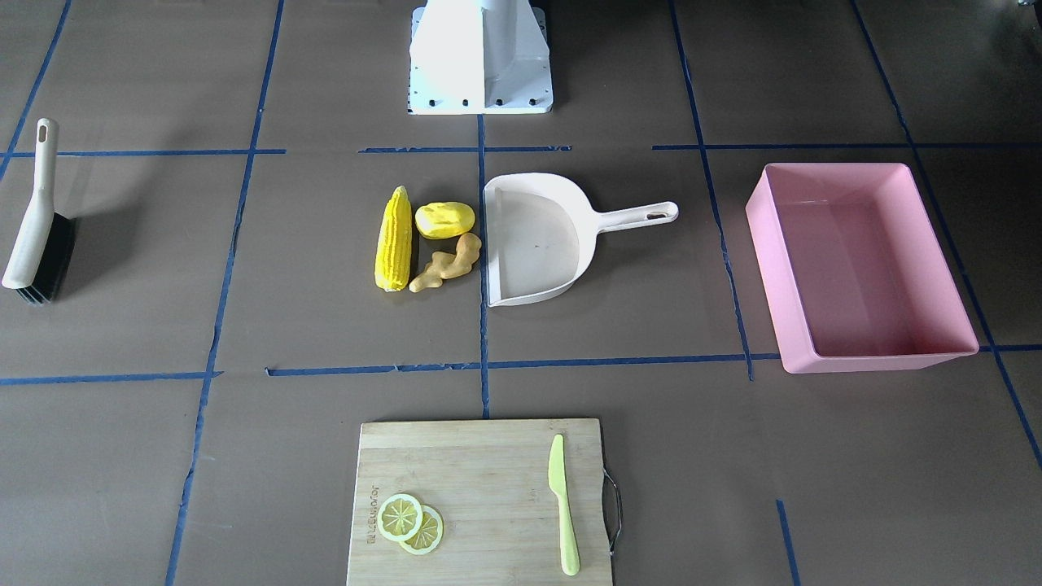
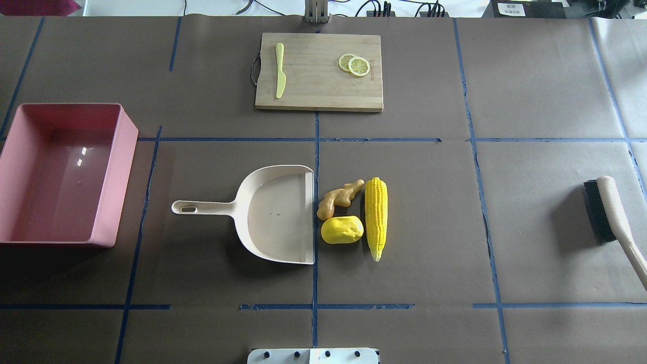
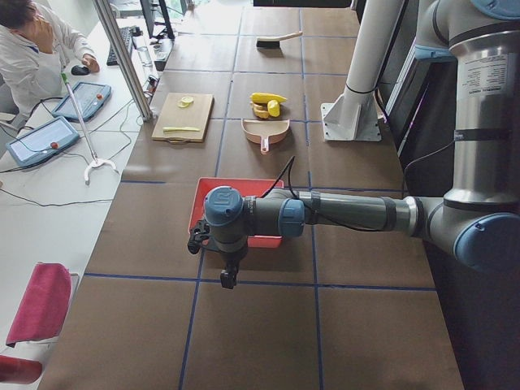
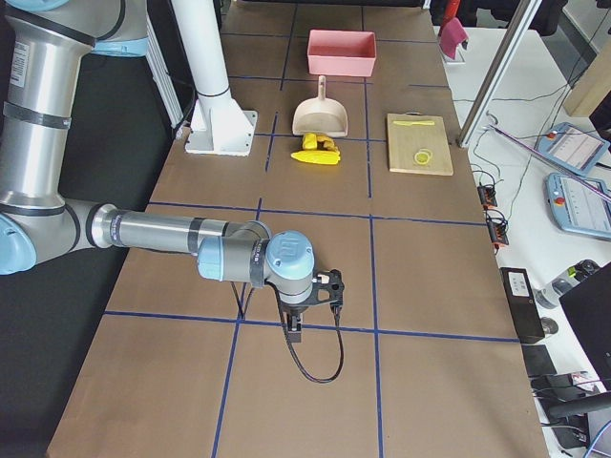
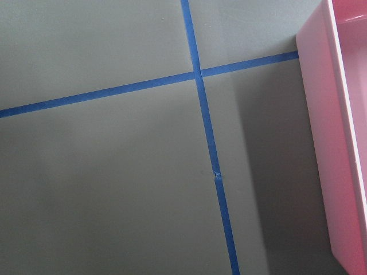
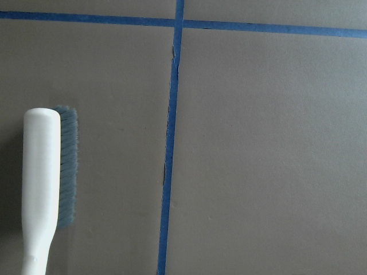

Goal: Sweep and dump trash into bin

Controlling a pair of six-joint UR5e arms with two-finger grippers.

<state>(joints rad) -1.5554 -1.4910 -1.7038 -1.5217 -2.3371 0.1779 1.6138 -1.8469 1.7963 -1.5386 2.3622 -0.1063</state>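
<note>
- Brown paper covers the surface (image 2: 530,227), marked into squares with blue tape, and everything on it lies untouched.
- The trash sits in one cluster at the middle. The ginger root (image 2: 339,198) and yellow lump (image 2: 342,230) are just beside the open lip of the dustpan (image 2: 278,217), and the corn cob (image 2: 376,217) lies on their far side.
- The bin (image 2: 124,172) stands well apart at the robot's left end and looks empty.
- The brush (image 2: 611,212) lies at the right end, well apart from the trash.
- The left hand (image 3: 230,276) hovers near the bin and the right hand (image 4: 294,329) near the brush. Both show only from the side, so I cannot tell how wide either stands.
- This looks like the very start, with no sweeping done yet. Next, the right hand likely needs to grip the brush handle. The left hand would steady the dustpan by its handle before the trash is pushed in.
</note>
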